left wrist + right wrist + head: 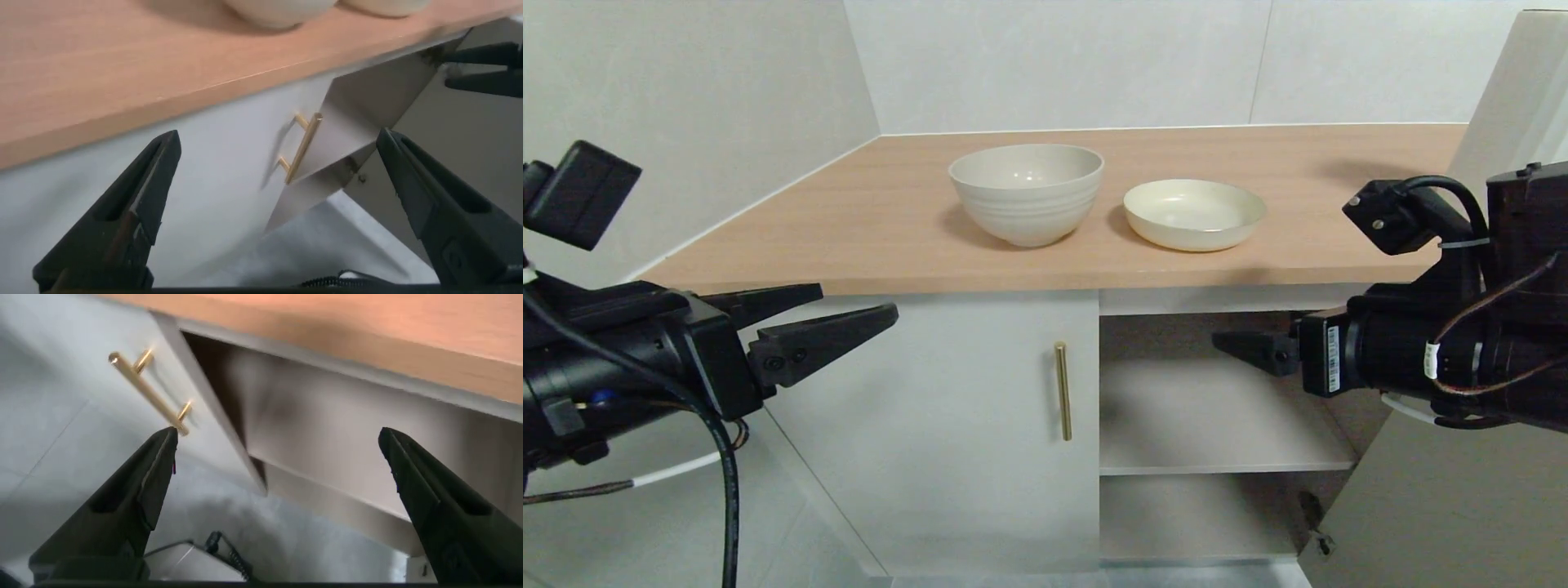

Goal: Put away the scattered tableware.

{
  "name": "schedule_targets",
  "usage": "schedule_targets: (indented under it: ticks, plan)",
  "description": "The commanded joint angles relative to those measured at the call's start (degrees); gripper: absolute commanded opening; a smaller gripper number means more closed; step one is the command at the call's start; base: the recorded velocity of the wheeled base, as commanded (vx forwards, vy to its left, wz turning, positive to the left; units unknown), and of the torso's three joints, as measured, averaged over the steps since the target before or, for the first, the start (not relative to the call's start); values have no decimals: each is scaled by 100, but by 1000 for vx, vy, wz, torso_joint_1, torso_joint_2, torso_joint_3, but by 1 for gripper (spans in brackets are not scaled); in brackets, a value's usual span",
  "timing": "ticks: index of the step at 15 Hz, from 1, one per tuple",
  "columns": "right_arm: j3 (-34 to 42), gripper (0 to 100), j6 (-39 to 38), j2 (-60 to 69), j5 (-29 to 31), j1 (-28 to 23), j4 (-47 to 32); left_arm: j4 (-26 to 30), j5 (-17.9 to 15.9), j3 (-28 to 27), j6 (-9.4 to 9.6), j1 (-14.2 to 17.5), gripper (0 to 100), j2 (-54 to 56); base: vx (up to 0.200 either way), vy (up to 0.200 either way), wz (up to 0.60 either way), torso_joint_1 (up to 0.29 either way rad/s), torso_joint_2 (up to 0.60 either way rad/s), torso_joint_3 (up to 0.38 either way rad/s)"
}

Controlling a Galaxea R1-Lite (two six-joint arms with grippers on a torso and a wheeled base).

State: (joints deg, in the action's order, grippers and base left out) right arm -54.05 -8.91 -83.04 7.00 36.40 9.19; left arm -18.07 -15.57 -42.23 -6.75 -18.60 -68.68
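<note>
A deep cream bowl (pixel 1027 192) and a shallow cream dish (pixel 1194 214) stand side by side on the wooden counter (pixel 849 229); their undersides show in the left wrist view as bowl (pixel 270 10) and dish (pixel 384 6). My left gripper (pixel 858 300) (pixel 278 139) hangs open and empty in front of the cabinet, below the counter edge and left of the bowl. My right gripper (pixel 1223 339) (pixel 278 437) is open and empty at the mouth of the open cabinet compartment (pixel 1217 408), below the dish.
The left cabinet door (pixel 947 425) is closed, with a gold bar handle (pixel 1062 390) (pixel 151 392). The right door (pixel 1445 498) stands swung open at the far right. Inside the compartment is a bare shelf (pixel 1225 465). White walls back the counter.
</note>
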Motion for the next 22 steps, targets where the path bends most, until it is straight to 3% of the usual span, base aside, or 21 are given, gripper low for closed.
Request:
schedule_targets:
  ticks: [1, 6, 9, 12, 13, 14, 17, 19, 20, 21, 22]
  plan:
    - [0, 100, 3, 7, 3, -1, 12, -30, 1, -14, -1, -3, 100, -119, 0, 0, 0, 129, -325, -300]
    - [9, 100, 118, 7, 3, -10, 12, -268, -175, -84, -1, -47, 100, -260, 0, 0, 0, 175, -521, -294]
    - [9, 100, 118, -19, 3, -10, 12, 172, -324, -409, -1, -381, 100, -471, 0, 0, 0, 183, -476, -287]
    - [18, 100, 223, -124, 3, -10, 30, 348, -298, -576, -10, -381, 100, -787, 0, 0, 0, 203, -478, -282]
    - [18, 100, 232, -151, 3, -10, 39, 400, -280, -725, -89, -381, 100, -875, 0, 0, 0, 188, -437, -246]
    - [26, 100, 232, -160, 3, -28, 48, 523, -271, -831, -274, -381, 100, -910, 0, 0, 0, 100, -242, -144]
    - [9, 100, 250, -168, -120, -54, 30, 1411, -245, -1666, -1293, -363, 100, -945, 0, 0, 0, 31, -65, -44]
    - [-360, 100, 162, -353, -234, -107, -216, 1824, -245, -2035, -1592, -363, 100, -1147, 0, 0, 0, 0, 0, 0]
    - [-624, 100, -32, -423, -234, -151, -638, 1824, -236, -2114, -1680, -363, 100, -1332, 0, 0, 0, 0, 0, 0]
    - [-1011, 100, -401, -555, -225, -177, -1139, 1815, -175, -2246, -1882, -363, 100, -1552, 0, 0, 0, 0, 0, 0]
    - [-1433, 100, -840, -766, -199, -283, -1587, 1824, 19, -2430, -2331, -363, 100, -1851, 0, 0, 0, 0, 0, 0]
